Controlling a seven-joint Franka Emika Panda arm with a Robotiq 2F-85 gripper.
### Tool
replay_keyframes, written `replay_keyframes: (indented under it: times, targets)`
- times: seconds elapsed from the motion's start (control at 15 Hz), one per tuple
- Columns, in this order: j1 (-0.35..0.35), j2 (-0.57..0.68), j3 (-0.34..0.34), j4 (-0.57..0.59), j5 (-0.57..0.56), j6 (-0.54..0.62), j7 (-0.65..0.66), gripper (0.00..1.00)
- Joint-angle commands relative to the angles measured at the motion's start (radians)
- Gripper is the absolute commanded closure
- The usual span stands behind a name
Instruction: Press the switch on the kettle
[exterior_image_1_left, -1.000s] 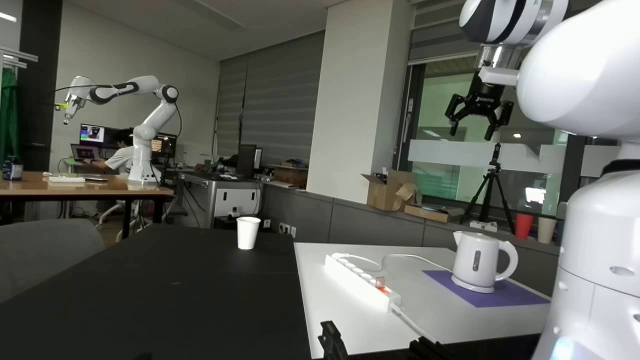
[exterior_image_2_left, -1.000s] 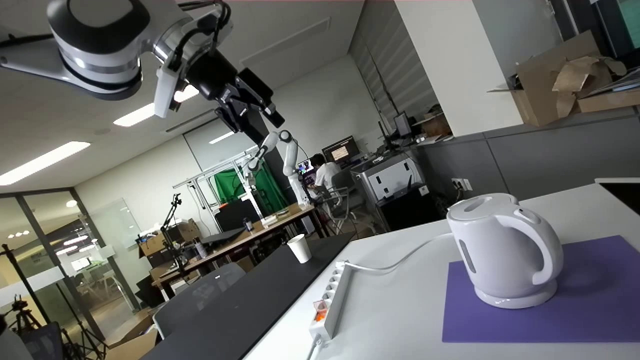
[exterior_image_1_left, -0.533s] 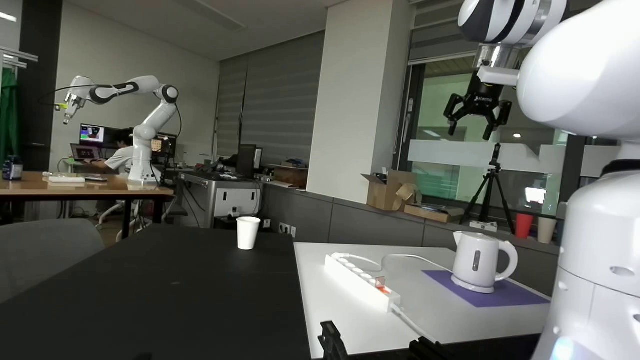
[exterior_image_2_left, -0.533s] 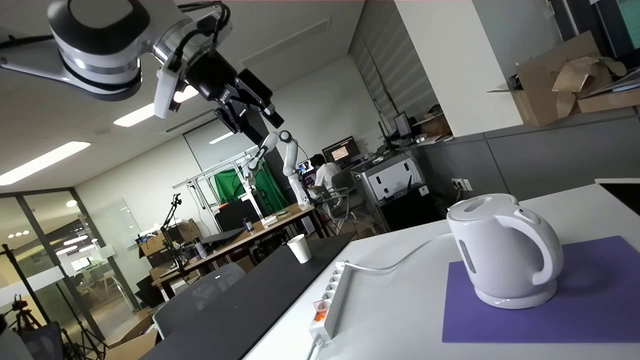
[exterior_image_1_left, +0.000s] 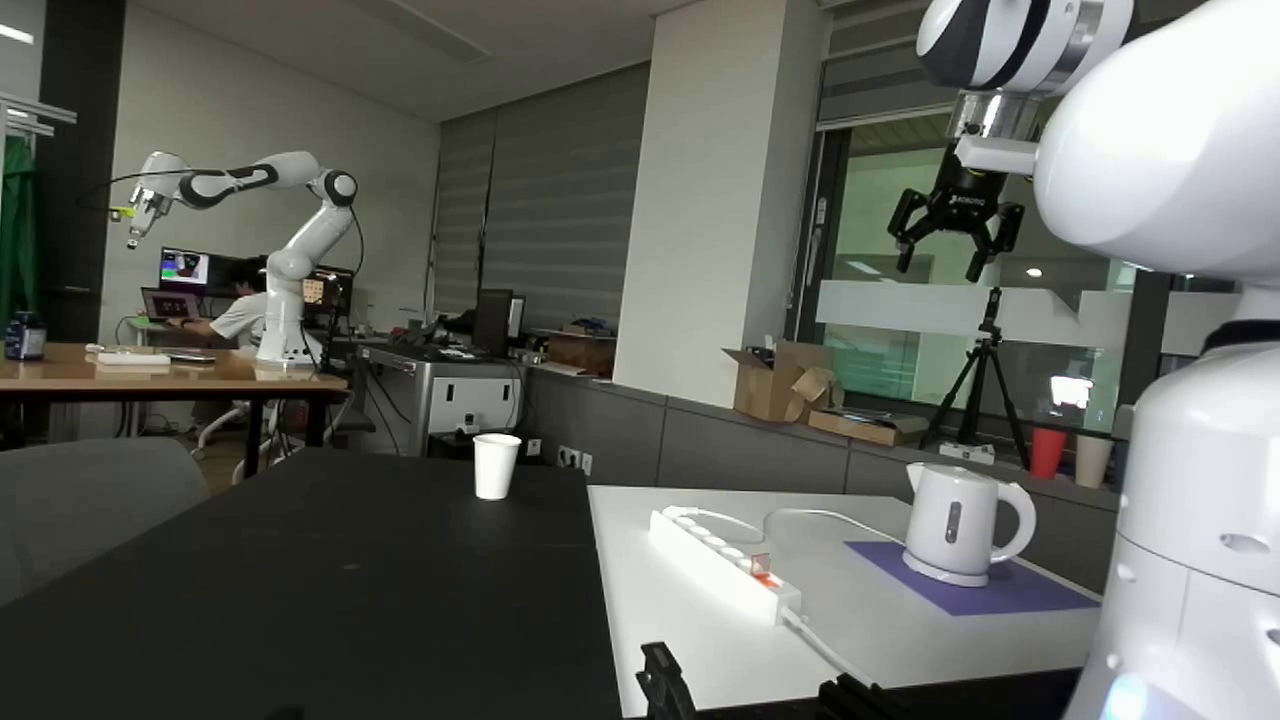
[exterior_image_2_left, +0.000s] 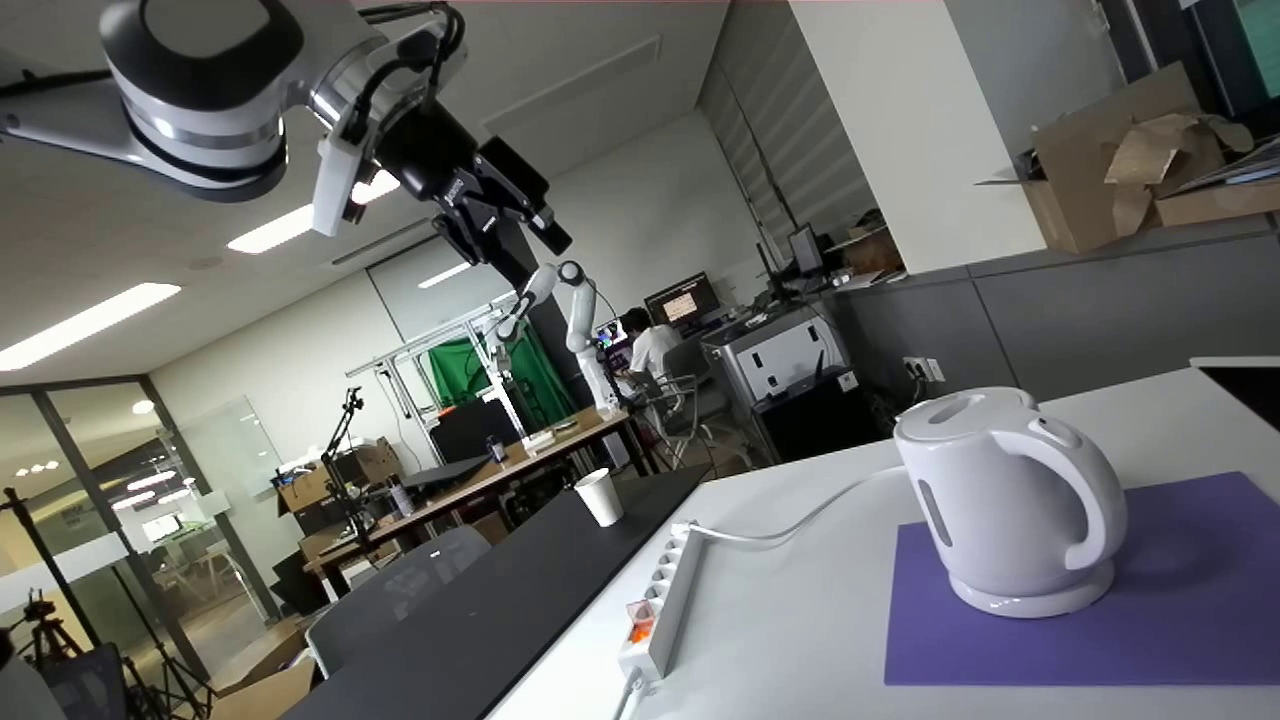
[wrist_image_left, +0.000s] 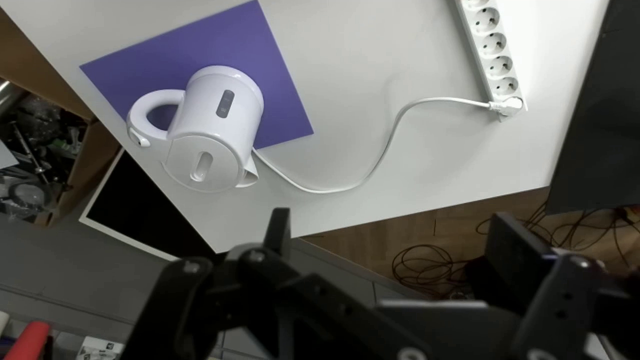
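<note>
The white kettle stands upright on a purple sheet on the white table. It also shows in an exterior view and in the wrist view. Its loop handle has a small switch-like part near the top, which also shows in an exterior view. My gripper is high above the table and apart from the kettle. It is open with nothing between its fingers, as the wrist view shows. It also shows in an exterior view.
A white power strip with an orange switch lies on the white table. A white cord runs from it to the kettle. The purple sheet lies under the kettle. A white paper cup stands on the black table.
</note>
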Motion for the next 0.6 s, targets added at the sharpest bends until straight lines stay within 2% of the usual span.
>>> replay_keyframes:
  times: [0.0,0.27,0.53]
  targets:
    - [-0.002,0.144,-0.045,0.103,0.012,0.092,0.013,0.00]
    - [-0.030,0.343,-0.078,0.231,0.012,0.266,0.047,0.00]
    - [-0.076,0.529,-0.086,0.391,-0.025,0.345,0.124,0.00]
